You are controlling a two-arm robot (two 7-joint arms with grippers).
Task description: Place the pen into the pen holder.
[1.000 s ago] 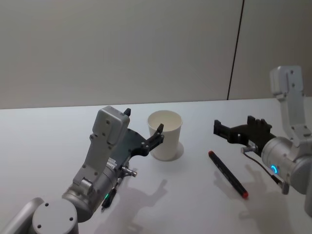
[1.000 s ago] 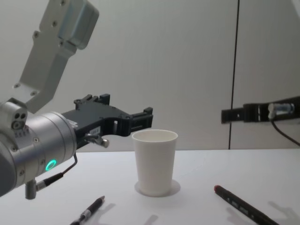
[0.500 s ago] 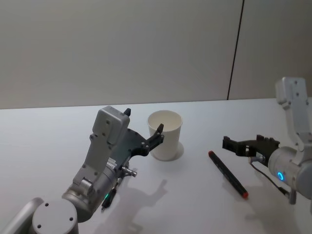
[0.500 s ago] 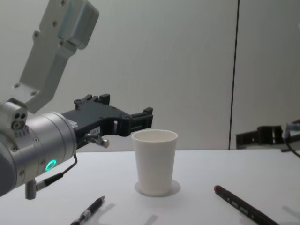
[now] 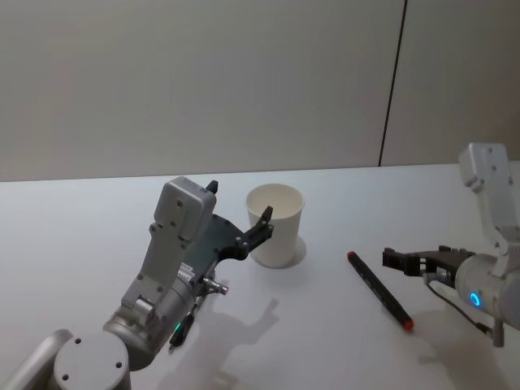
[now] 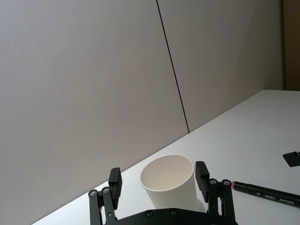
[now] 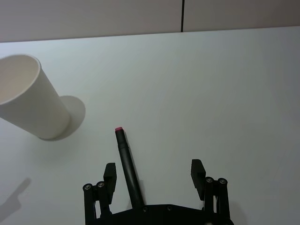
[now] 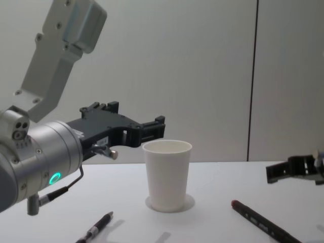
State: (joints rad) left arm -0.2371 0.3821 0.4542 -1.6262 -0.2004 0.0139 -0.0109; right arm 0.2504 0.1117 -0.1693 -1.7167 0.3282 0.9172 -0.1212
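Observation:
The pen holder (image 5: 275, 226) is a white paper cup standing upright at mid-table, also in the chest view (image 8: 167, 174). A black pen (image 5: 379, 290) with red ends lies flat to its right. My right gripper (image 5: 404, 261) hangs open, low over the table just right of that pen. In the right wrist view the pen (image 7: 127, 164) lies between the fingers of the right gripper (image 7: 153, 169), nearer one finger. My left gripper (image 5: 240, 203) stands open at rim height beside the cup's left side. Its wrist view shows the cup (image 6: 168, 183) just beyond its fingertips.
A second, slimmer dark pen (image 8: 96, 230) lies on the table near the front left, partly under my left arm (image 5: 183, 325). The white table (image 5: 325, 349) is bare in front of the cup. A grey wall with a dark vertical seam (image 5: 392, 89) stands behind.
My right gripper has come down and drawn back to the right, from well above the table to just above it beside the pen. Left arm, cup and pens have not moved.

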